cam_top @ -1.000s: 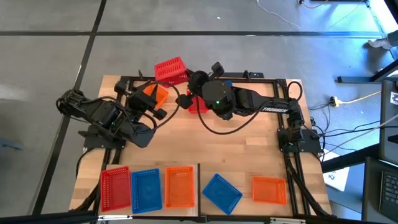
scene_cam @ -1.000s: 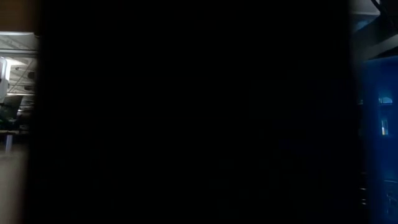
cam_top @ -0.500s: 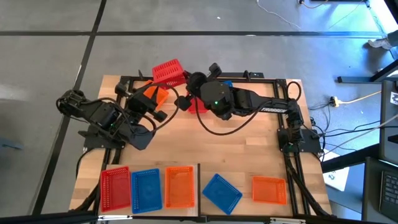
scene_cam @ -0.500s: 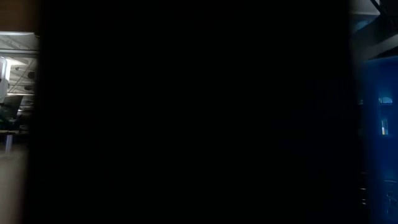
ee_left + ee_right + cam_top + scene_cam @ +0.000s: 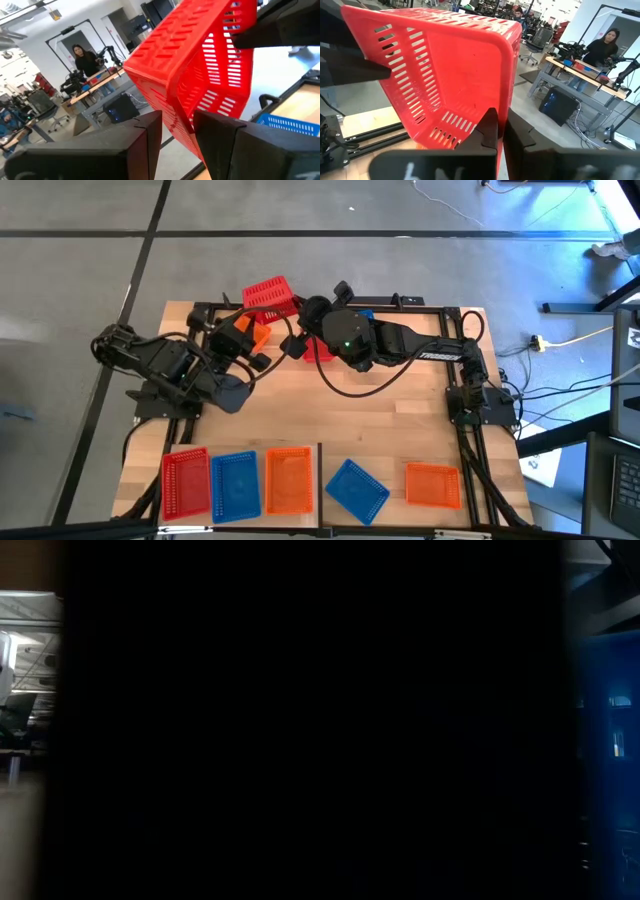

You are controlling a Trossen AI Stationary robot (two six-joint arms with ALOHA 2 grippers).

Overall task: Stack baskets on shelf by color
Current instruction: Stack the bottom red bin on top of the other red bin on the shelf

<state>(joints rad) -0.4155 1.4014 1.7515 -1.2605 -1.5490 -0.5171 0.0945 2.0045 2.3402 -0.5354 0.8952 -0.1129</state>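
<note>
Handover of a red basket (image 5: 270,294) at the table's far edge.

Nearest the camera side, a row of red, blue and orange baskets (image 5: 237,481) lies on the shelf (image 5: 318,470), with a loose blue basket (image 5: 356,489) and an orange basket (image 5: 433,484) beside them. Farther back, the left gripper's fingers are still part open around one wall of the raised red basket, and the right gripper (image 5: 499,131) pinches its rim, fingers pressed on the plastic. Judging by this, one arm must let go next, so the other can carry it to the red one.
</note>
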